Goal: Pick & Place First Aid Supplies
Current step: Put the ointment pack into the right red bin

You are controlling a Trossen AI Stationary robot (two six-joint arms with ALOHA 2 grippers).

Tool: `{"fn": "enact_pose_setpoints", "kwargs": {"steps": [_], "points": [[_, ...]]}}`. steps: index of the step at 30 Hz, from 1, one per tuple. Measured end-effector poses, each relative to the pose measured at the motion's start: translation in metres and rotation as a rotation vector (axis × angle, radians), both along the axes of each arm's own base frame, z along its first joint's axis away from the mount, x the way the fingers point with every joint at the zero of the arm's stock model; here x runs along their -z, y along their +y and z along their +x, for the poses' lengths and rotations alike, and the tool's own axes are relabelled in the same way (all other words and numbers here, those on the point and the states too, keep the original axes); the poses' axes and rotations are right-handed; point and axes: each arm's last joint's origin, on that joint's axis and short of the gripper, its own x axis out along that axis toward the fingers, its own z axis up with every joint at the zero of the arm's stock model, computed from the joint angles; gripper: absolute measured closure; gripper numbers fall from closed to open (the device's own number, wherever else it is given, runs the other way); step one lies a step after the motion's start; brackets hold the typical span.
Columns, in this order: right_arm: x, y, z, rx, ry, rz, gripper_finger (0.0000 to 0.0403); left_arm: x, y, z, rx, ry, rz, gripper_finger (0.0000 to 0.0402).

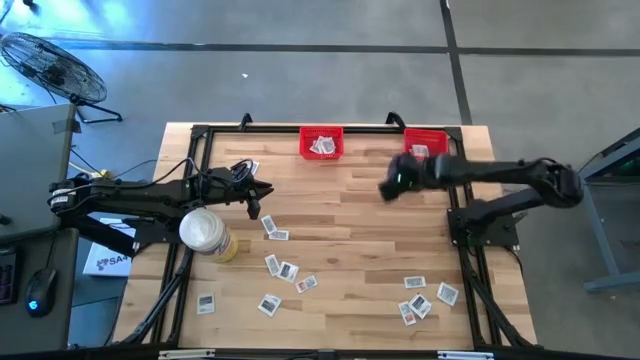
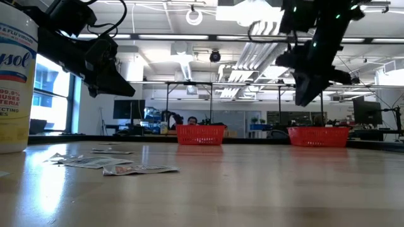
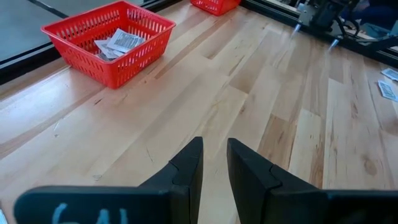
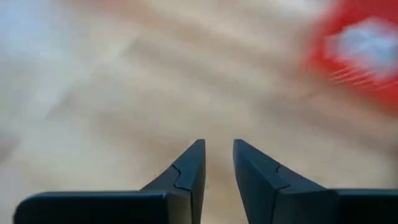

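On the table (image 1: 350, 225), packets (image 1: 283, 268) lie away from both slightly spread, empty grippers.

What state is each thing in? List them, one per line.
Left dark two-finger gripper: open, holding nothing, above bare wood.
Right dark two-finger gripper: open, holding nothing.
Left red mesh bin: upright, holds packets.
Right red mesh bin: upright, holds packets.
Small white flat packets: scattered flat on table.
White wipes cylinder: upright.
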Motion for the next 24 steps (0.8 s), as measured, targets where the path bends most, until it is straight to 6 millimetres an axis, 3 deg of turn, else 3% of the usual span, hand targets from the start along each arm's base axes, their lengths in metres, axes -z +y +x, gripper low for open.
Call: {"fn": "enact_pose_setpoints", "kwargs": {"steps": [6, 13, 18, 24], "points": [[0.014, 0.083, 0.012, -0.059, -0.022, 0.268, 0.0352, 0.0, 0.0, 0.0, 0.0, 0.0, 0.0, 0.0331], [0.03, 0.152, 0.003, 0.001, 0.152, 0.671, 0.0377, 0.0, 0.0, 0.0, 0.0, 0.0, 0.0, 0.0331], [0.037, 0.183, -0.01, 0.026, 0.32, 0.811, 0.0384, 0.0, 0.0, 0.0, 0.0, 0.0, 0.0, 0.0331], [0.048, 0.198, -0.022, 0.009, 0.385, 0.703, 0.0383, 0.0, 0.0, 0.0, 0.0, 0.0, 0.0, 0.0331]]}}
